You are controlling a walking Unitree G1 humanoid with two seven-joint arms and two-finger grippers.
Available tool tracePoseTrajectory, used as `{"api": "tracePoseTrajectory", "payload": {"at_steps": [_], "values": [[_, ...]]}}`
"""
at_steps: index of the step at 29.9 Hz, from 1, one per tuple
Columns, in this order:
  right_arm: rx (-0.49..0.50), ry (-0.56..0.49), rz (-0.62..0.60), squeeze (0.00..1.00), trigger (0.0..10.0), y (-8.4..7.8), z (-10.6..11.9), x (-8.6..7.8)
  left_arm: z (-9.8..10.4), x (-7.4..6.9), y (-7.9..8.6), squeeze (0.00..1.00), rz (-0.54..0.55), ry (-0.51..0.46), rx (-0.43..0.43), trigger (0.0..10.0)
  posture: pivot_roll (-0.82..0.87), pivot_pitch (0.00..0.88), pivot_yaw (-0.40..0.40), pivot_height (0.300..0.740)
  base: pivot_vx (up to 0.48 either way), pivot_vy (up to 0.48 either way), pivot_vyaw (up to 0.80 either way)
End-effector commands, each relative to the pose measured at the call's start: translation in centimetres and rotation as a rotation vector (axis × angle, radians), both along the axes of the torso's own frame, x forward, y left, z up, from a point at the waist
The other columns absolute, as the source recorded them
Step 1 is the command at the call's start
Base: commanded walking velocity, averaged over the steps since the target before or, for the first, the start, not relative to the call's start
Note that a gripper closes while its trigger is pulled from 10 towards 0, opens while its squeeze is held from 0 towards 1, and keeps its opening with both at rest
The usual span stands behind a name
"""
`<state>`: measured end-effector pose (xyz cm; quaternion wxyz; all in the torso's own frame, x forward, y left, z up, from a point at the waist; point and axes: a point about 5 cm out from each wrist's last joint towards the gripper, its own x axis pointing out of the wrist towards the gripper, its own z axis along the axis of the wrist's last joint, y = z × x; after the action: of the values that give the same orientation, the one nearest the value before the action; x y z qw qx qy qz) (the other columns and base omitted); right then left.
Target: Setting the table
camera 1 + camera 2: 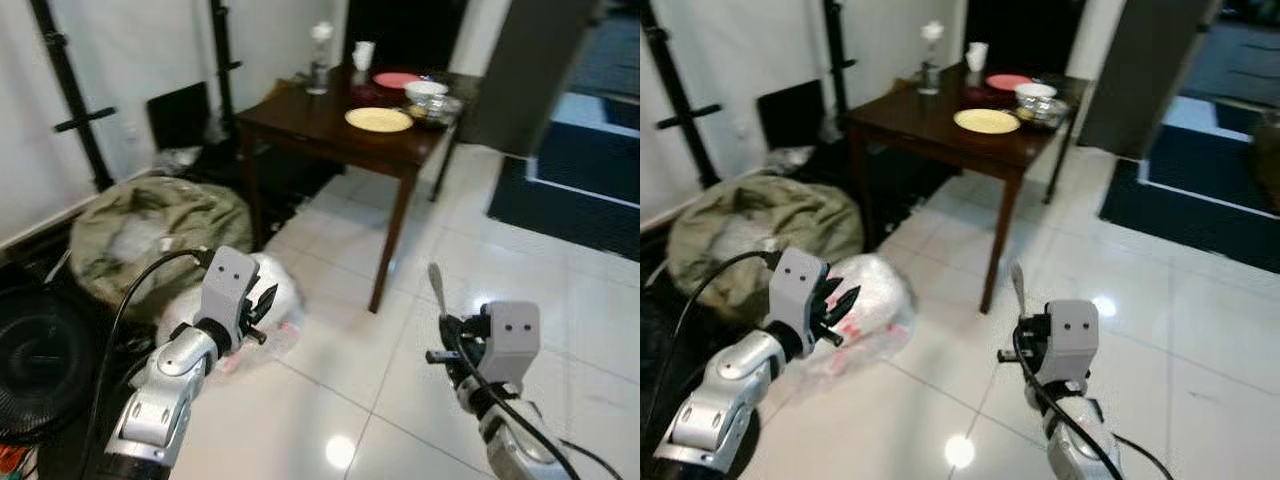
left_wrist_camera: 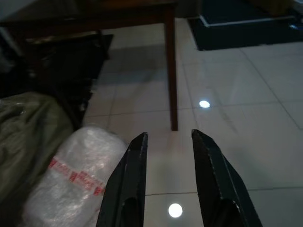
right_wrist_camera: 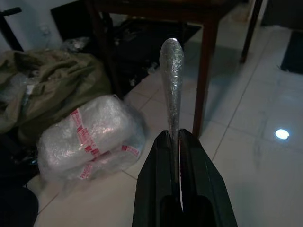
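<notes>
Table partly set with plates and bowl; right gripper clamps an undelivered utensil; left gripper spread, empty.

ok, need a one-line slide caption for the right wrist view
Right gripper shut on a silver utensil handle, pointed toward the dark wooden table, bubble-wrapped bundle on the tiled floor.
</notes>
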<state>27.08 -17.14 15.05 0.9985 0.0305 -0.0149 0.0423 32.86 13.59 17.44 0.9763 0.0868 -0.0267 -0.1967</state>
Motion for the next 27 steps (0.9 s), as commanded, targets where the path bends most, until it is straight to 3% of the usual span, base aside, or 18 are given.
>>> {"api": "tracePoseTrajectory", "payload": {"at_steps": [1, 27], "values": [[-0.008, 0.007, -0.011, 0.0, 10.0, -0.25, -0.11, -0.1, -0.39, -0.06, -0.06, 0.0, -0.001, 0.022, -0.011, 10.0, -0.05, 0.063, 0.084, 0.74, 0.0, 0.0, -0.76], [-0.075, -0.044, 0.016, 0.0, 10.0, -0.17, 0.68, -0.27, -0.34, 0.28, -0.65, 0.0, -0.022, 0.017, -0.013, 10.0, -0.07, 0.059, 0.092, 0.74, 0.0, 0.0, -0.76]]}}
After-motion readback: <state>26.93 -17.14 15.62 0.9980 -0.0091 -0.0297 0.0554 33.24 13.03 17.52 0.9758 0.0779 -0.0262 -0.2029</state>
